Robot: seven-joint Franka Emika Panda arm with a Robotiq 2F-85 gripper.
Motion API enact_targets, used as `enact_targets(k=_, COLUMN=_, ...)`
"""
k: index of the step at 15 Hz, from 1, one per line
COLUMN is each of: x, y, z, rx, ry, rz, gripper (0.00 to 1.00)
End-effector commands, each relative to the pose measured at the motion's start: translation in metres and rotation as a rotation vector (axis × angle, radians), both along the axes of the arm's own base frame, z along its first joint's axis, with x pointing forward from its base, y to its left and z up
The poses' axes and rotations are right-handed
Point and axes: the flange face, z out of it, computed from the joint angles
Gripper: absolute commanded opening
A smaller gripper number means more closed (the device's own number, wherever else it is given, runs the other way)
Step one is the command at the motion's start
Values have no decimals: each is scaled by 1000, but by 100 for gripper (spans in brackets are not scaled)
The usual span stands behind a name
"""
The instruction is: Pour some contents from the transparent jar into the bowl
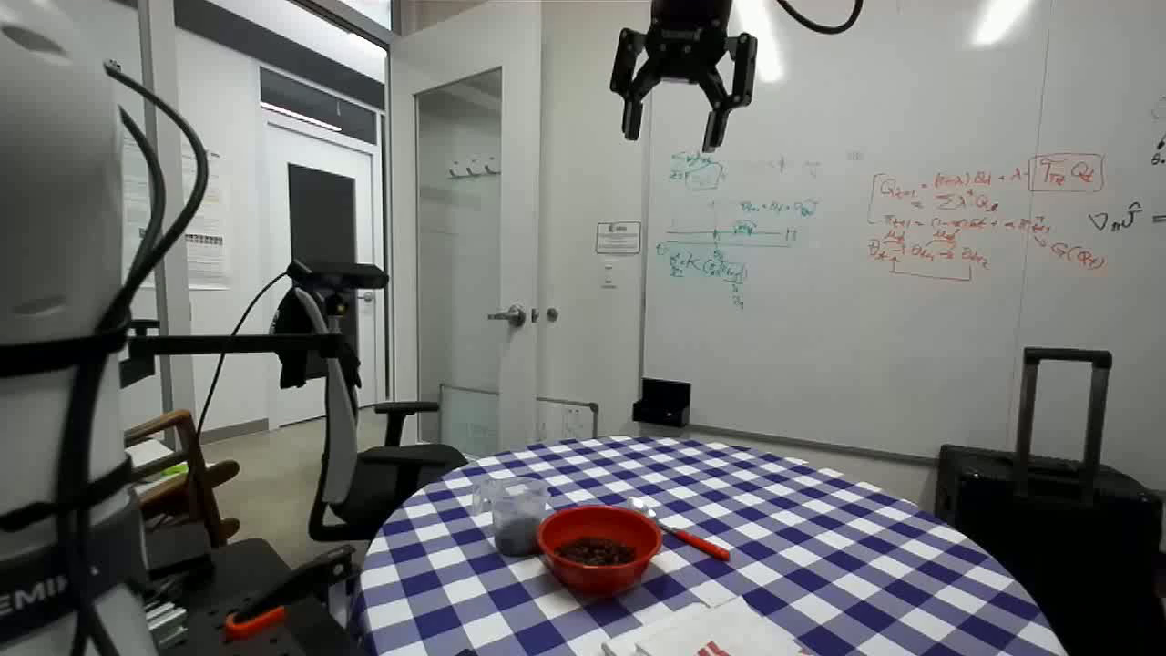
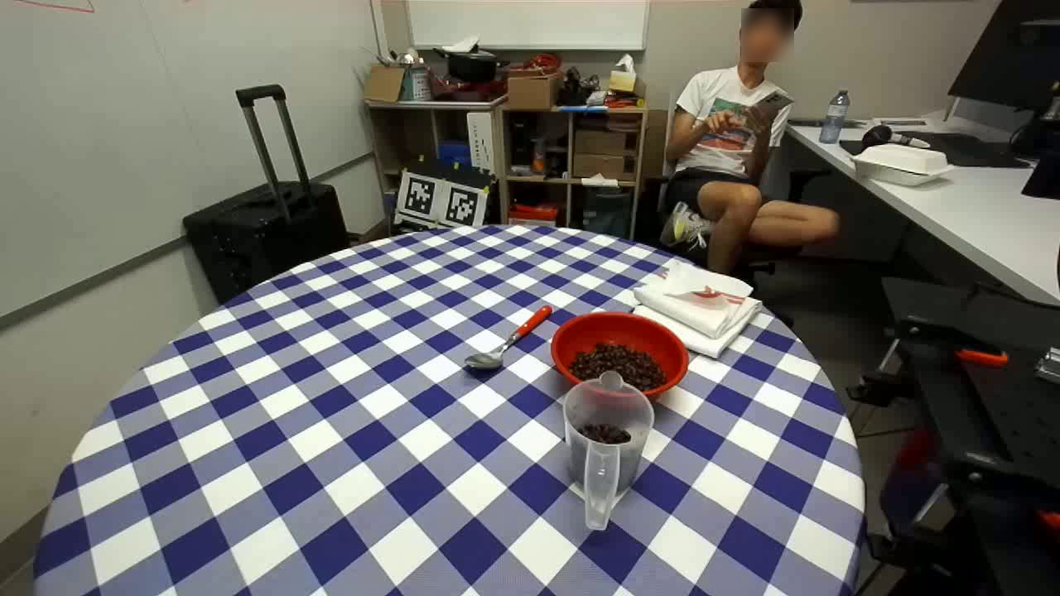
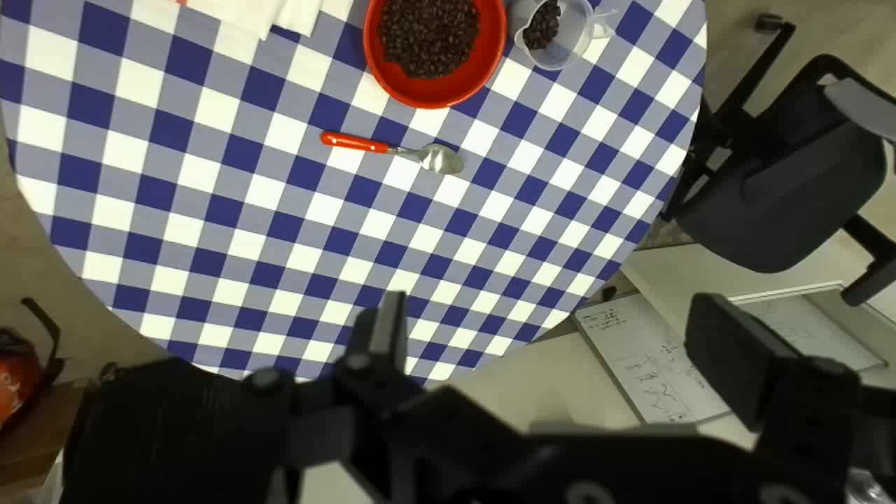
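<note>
A whiteboard (image 1: 847,355) with scrawled writing stretches behind the gripper (image 1: 672,138), and a round table (image 2: 273,463) in blue-and-white check spreads out well below it. The gripper is released, its fingers parted with nothing between them. Beneath its level and off to one side, the transparent jar (image 2: 627,459) stands upright just beside the red bowl (image 2: 617,327), spout toward the bowl, handle pointing away. Dark beans (image 2: 617,367) lie in both, so these pictures do not settle whether the pour is done or yet to come.

If it is to come, crowding looks the likeliest trouble: a descent slightly off line could shove the bowl or tip the jar. A grip too high or askew on the handle might let the jar swivel as it tilts. A hasty tip would probably send beans skipping over the bowl's low rim, perhaps as far as the spoon (image 3: 378,146). The clear walls, easily lost against the checks, invite a misjudged grasp.

In the wrist view the upper edge cuts off the jar, the bowl and the folded white cloths (image 2: 696,310), and the gripper's fingers are dark and blurred. In an exterior view the jar (image 2: 627,459) hides part of the bowl's wall. Its cloudy side leaves the bean level uncertain, and whether jar and bowl touch cannot be told.
</note>
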Motion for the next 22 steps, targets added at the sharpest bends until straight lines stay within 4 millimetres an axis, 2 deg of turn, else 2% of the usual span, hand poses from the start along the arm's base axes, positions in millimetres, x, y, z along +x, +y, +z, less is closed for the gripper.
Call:
enact_targets(k=1, x=0, y=0, z=1, rx=0, ry=0, rz=0, gripper=100)
enact_targets(k=3, x=7, y=7, z=-7, rx=-17, ry=18, rz=45, gripper=100)
enact_targets(k=5, x=15, y=25, z=-19, rx=-58, ry=46, rz=110, gripper=100)
enact_targets(k=10, x=39, y=89, z=-63, rx=-190, ry=122, rz=345, gripper=100)
enact_targets(k=12, x=44, y=113, z=-73, rx=-237, ry=149, rz=444, gripper=100)
enact_targets(k=15, x=47, y=145, z=-75, rx=-222, ry=115, rz=612, gripper=100)
enact_targets(k=18, x=43, y=154, z=-72, rx=-165, ry=79, rz=766, gripper=100)
enact_targets(k=19, x=45, y=155, z=-78, rx=-199, ry=106, rz=678, gripper=100)
enact_targets(k=22, x=45, y=155, z=-77, rx=-185, ry=85, rz=737, gripper=100)
